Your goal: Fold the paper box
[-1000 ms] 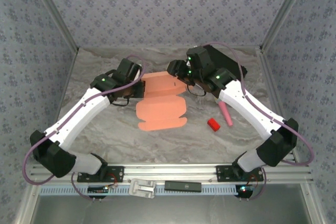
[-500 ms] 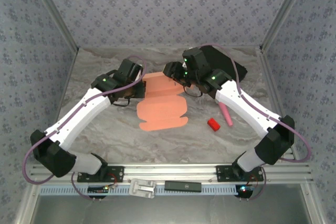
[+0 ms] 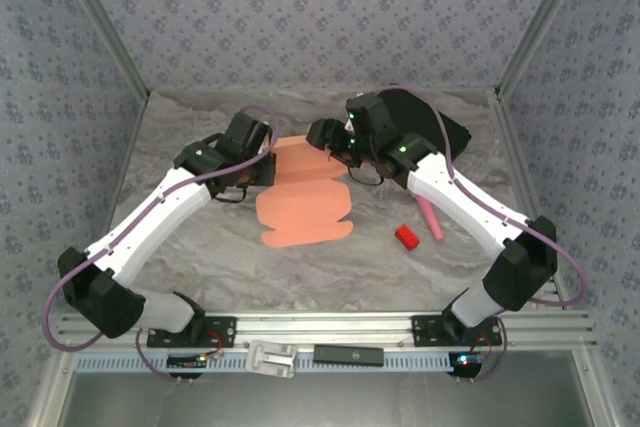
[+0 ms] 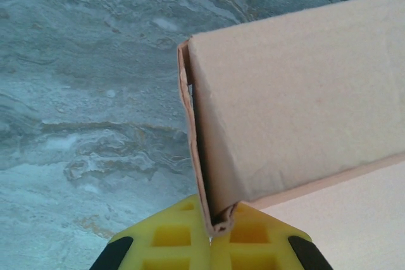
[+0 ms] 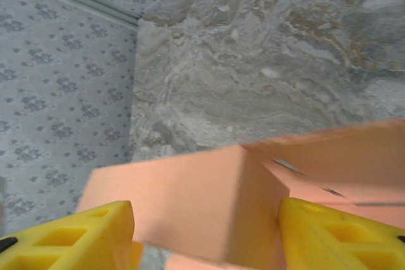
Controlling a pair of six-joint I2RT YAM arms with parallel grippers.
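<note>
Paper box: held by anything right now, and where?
Left end effector pinches the paper box by the edge of a raised side panel. Right end effector straddles another raised panel; grip cannot be told.

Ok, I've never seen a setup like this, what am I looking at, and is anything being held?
Two robot arms stand at the near edge of a table. One picture looks down from above; the other two come from a camera on each wrist, so the yellow shapes are gripper fingers. On the table lie a partly folded orange paper box, a red block, a pink stick and a black case. The left gripper is pinched shut on the paper box's edge. The right gripper is open, its fingers either side of a raised fold.
</note>
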